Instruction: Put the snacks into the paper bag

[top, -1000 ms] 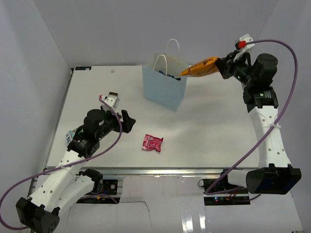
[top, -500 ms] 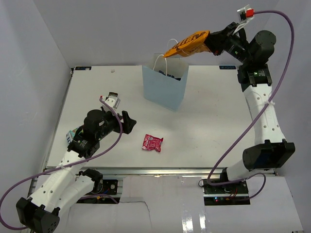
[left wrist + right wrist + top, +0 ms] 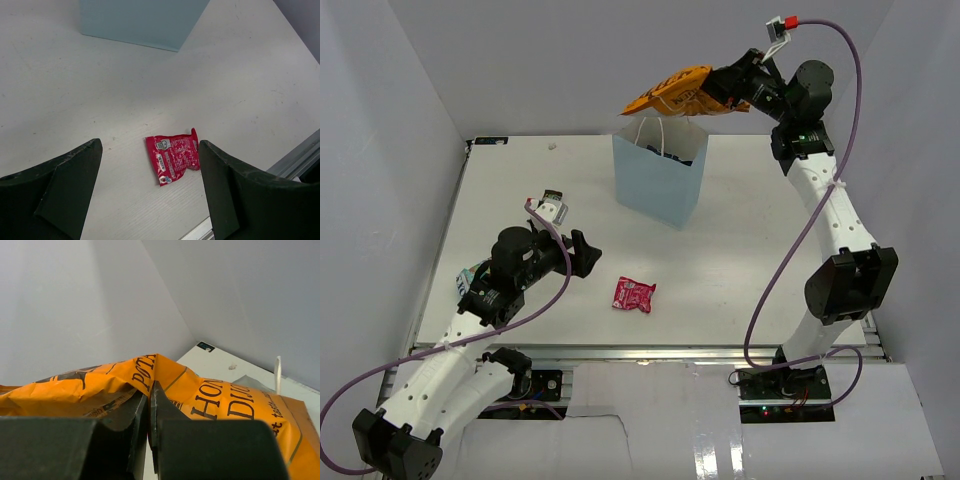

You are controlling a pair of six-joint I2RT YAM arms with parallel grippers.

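Note:
The light blue paper bag stands upright at the back middle of the table, something dark blue showing inside its mouth. High above the bag's opening hangs an orange chip bag, with my right gripper shut on its edge; in the right wrist view the orange chip bag is pinched between the jaws of my right gripper. A small pink-red packet lies flat on the table. My left gripper is open above the table, the pink-red packet beyond and between its fingers, untouched. The paper bag's base shows at the top.
A small greenish packet peeks out beside the left arm near the table's left edge. The metal rail of the near table edge runs close in front of the pink-red packet. White walls close in the back and sides.
My right arm has swung up and to the left, carrying the orange chip bag from beside the paper bag's right rim to high above its opening. The left arm has stayed still.

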